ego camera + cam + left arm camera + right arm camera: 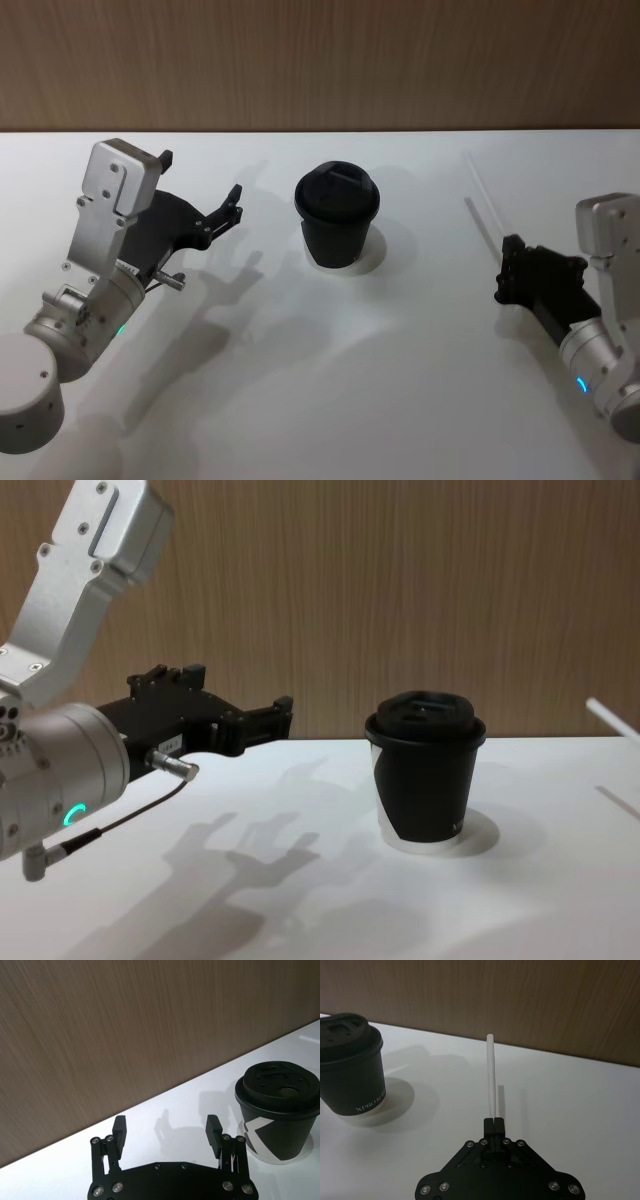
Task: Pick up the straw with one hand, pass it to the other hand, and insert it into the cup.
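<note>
The black cup (338,215) with its domed lid stands at the table's middle, also seen in the chest view (425,780). My right gripper (511,246) is off to the right of it, shut on the lower end of the white straw (485,195). In the right wrist view the straw (491,1075) rises from the closed fingertips (493,1121), with the cup (350,1070) farther off to one side. The straw's tip (610,717) hangs above the table. My left gripper (202,173) hovers left of the cup, open and holding nothing (166,1132).
A white table (320,400) runs back to a wooden wall (320,60). A thin dark cable with a metal plug (170,767) hangs by the left wrist. Bare tabletop lies between the cup and each gripper.
</note>
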